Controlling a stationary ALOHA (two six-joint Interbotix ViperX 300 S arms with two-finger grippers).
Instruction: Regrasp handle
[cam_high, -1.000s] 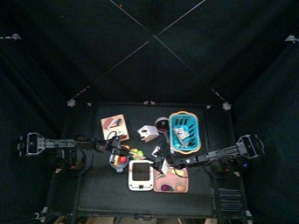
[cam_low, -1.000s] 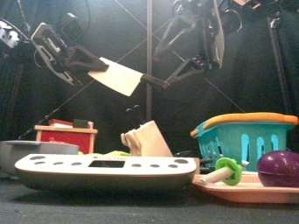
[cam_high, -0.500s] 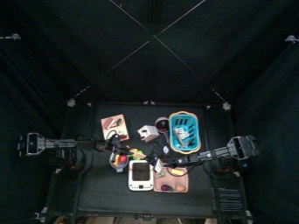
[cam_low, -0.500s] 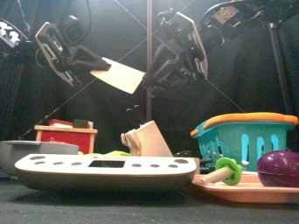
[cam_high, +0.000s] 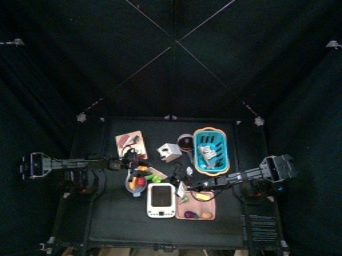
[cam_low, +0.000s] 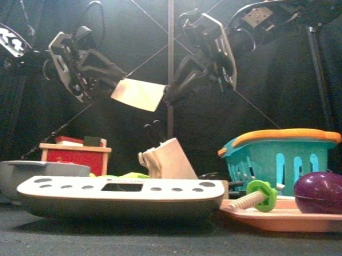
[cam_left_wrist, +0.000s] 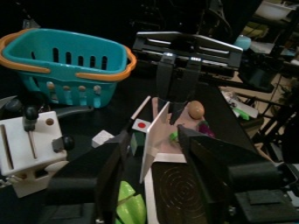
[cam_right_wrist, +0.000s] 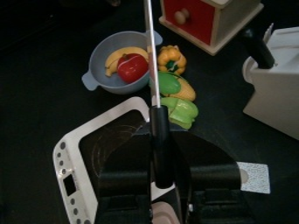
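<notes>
Between right tool (cam_right_wrist: 160, 185) jaws, knife handle (cam_right_wrist: 163, 162).

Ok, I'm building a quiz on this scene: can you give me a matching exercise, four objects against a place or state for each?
Things:
1. toy knife
2. basket
3. grey bowl
4. purple toy vegetable

Places or states:
a. teal with an orange rim
b. lies on the pink tray
c. up in the air, handle in the right gripper
d. holds red and yellow toy food

Pairs: 1-c, 2-a, 3-d, 4-b
</notes>
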